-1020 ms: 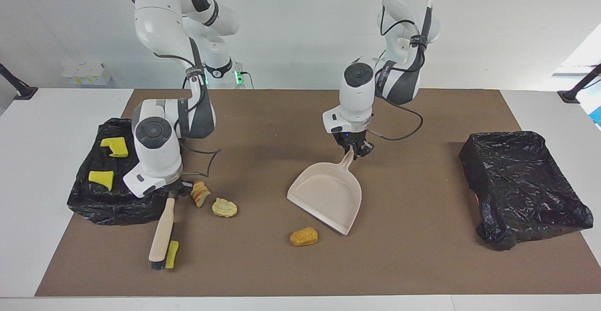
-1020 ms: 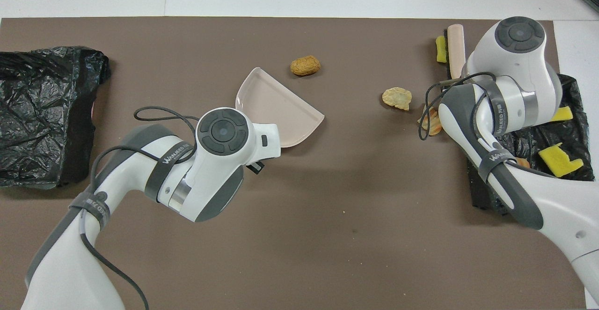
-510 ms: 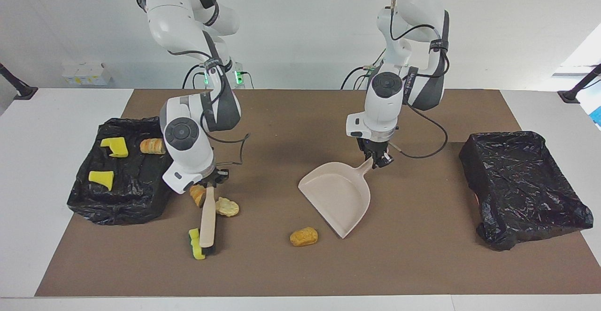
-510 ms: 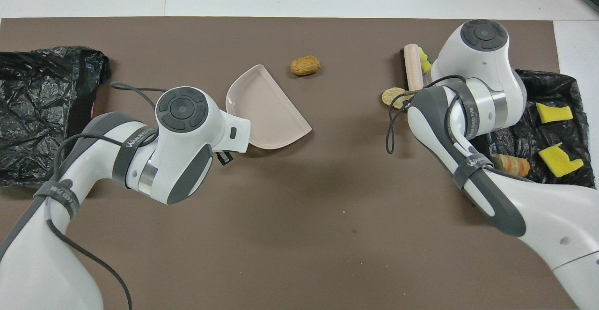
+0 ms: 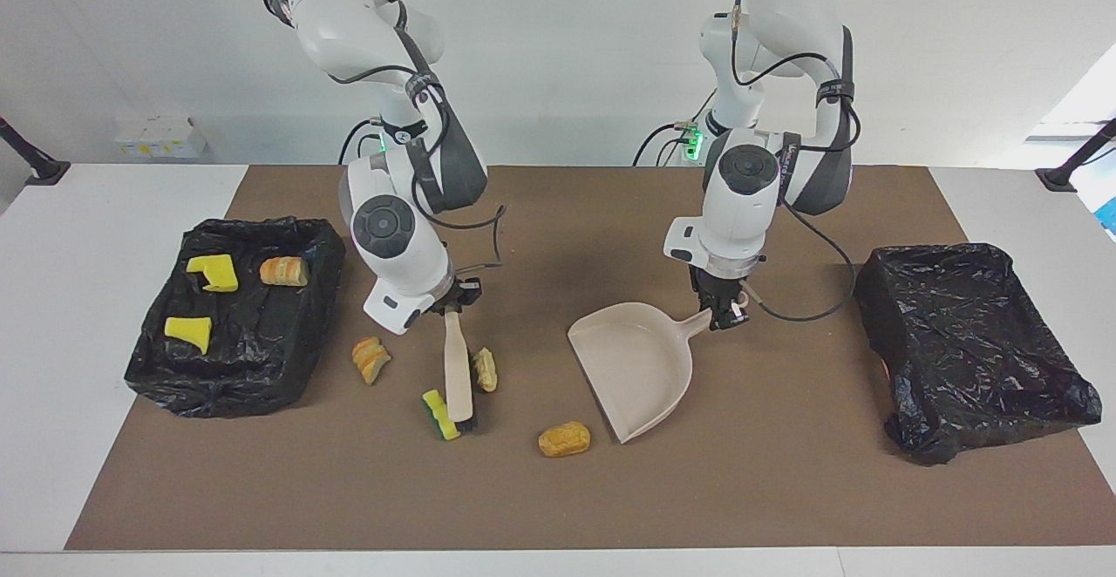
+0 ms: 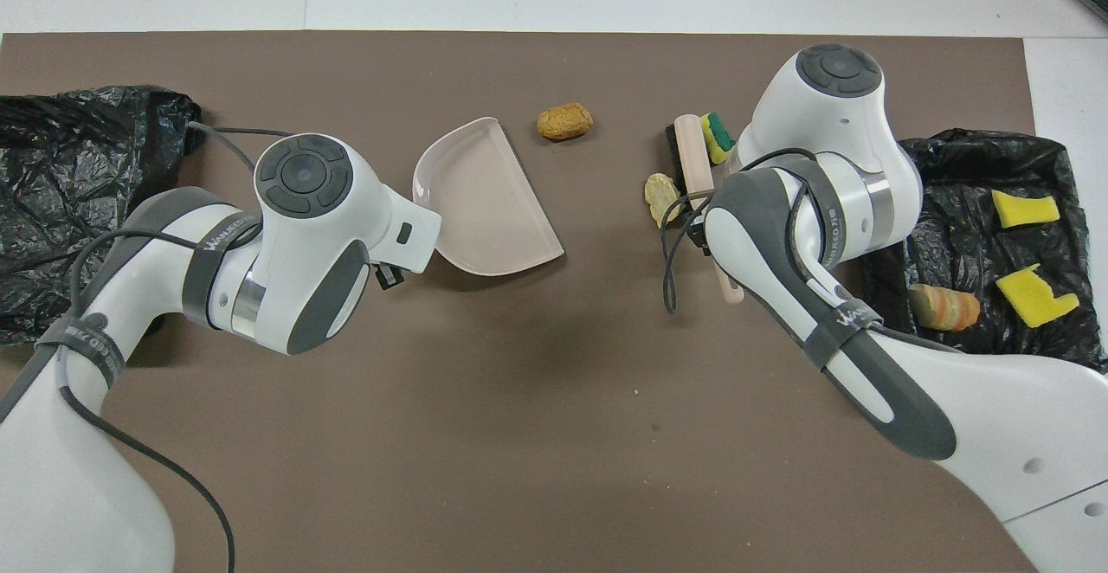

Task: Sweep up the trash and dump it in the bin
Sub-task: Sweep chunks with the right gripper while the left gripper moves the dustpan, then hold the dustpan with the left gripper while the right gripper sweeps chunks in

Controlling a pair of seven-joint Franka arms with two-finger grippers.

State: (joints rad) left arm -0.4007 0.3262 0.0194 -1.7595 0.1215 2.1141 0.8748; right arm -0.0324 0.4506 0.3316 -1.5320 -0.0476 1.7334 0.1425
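My right hand (image 5: 446, 308) is clamped on the brush (image 5: 457, 368) handle, bristles down on the bench (image 5: 785, 472). My left hand (image 5: 722, 315) is clamped on the dustpan (image 5: 636, 366) handle, its lip resting on the mat and its mouth facing the right arm's end.

The trash is scattered. A green-backed sponge (image 5: 440, 414) touches the brush head and a pale crust (image 5: 485, 369) lies against the brush's other side. A bread slice (image 5: 370, 359) sits between the brush and the tray (image 5: 288, 376). An orange roll (image 5: 564, 438) lies just beside the pan's lip. Two yellow sponge bits (image 5: 212, 273) and another bread piece (image 5: 283, 270) lie in that lined tray. The bin (image 5: 968, 342) at the left arm's end looks empty.

These scraps look light and soft. I judge they will skid and tumble under the bristles, the roll likely rolling aside. No pinching is needed: I would take them low, from their side away from the pan, and push steadily into the pan's mouth.
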